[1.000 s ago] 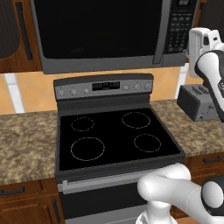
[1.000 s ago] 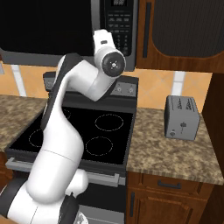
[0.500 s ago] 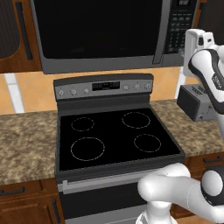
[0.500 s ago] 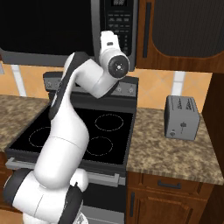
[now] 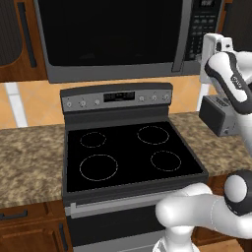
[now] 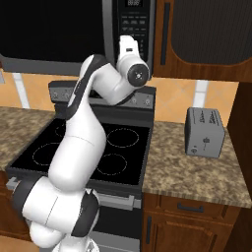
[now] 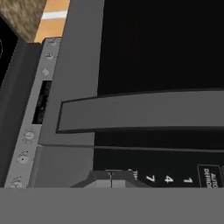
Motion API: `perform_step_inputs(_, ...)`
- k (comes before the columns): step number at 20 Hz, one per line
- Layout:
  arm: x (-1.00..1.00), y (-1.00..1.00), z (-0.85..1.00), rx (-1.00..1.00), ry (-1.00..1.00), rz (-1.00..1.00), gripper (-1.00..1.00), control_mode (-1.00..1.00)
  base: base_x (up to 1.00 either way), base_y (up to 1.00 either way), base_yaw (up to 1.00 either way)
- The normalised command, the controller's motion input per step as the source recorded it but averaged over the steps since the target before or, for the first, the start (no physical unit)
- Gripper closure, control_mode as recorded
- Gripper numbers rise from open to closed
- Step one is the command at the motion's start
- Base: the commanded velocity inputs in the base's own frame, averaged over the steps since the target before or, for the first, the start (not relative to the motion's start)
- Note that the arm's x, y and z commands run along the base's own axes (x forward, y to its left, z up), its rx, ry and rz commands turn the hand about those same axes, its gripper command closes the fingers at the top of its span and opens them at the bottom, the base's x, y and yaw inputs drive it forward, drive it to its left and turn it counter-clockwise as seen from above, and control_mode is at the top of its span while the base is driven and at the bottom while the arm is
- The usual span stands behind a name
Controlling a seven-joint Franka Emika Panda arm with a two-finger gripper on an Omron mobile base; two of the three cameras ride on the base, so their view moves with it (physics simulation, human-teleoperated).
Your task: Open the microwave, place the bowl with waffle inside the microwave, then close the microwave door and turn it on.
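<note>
The microwave (image 5: pixel 113 74) hangs above the stove with its door (image 5: pixel 108 29) closed. Its black glass door (image 7: pixel 162 43) and grey handle bar (image 7: pixel 140 114) show close up in the hand view. My gripper (image 7: pixel 111 178) is shut with nothing in it, its tips pointing at the keypad strip (image 7: pixel 168 178) just beside the handle. In the base views my white hand (image 5: pixel 215 49) (image 6: pixel 129 47) is raised in front of the keypad (image 6: pixel 135 22) at the microwave's right end. The bowl with waffle is out of view.
A black four-ring stove (image 5: pixel 128 152) (image 6: pixel 88 147) sits directly under the microwave. A small grey toaster (image 5: pixel 219 115) (image 6: pixel 204 132) stands on the speckled counter (image 6: pixel 197 172) to the right. Dark wooden cabinets (image 6: pixel 202 34) flank the microwave.
My hand has edged a little closer to the microwave's keypad. The gripper has stayed shut and the door has stayed closed.
</note>
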Motion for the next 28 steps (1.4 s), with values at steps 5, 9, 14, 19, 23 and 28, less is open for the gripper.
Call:
perform_step_inputs(5, 0.57, -0.02, -0.07, 0.02, 0.0, 0.0, 1.0, -1.0, 0.0, 0.0, 0.0)
perform_step_inputs(9, 0.59, -0.15, -0.23, 0.0, 0.0, 0.0, 1.0, -1.0, 0.0, 0.0, 0.0)
perform_step_inputs(14, 0.63, -0.24, -0.25, 0.0, 0.0, 0.0, 1.0, -1.0, 0.0, 0.0, 0.0)
perform_step_inputs(19, -0.28, -0.14, -0.05, 0.0, -0.05, 0.0, 1.0, -1.0, 0.0, 0.0, 0.0)
perform_step_inputs(23, -1.0, -0.23, 0.1, 0.04, -0.04, 0.0, 1.0, -1.0, 0.0, 0.0, 0.0)
perform_step_inputs(28, -0.81, -0.24, 0.17, 0.06, -0.01, 0.0, 1.0, -1.0, 0.0, 0.0, 0.0)
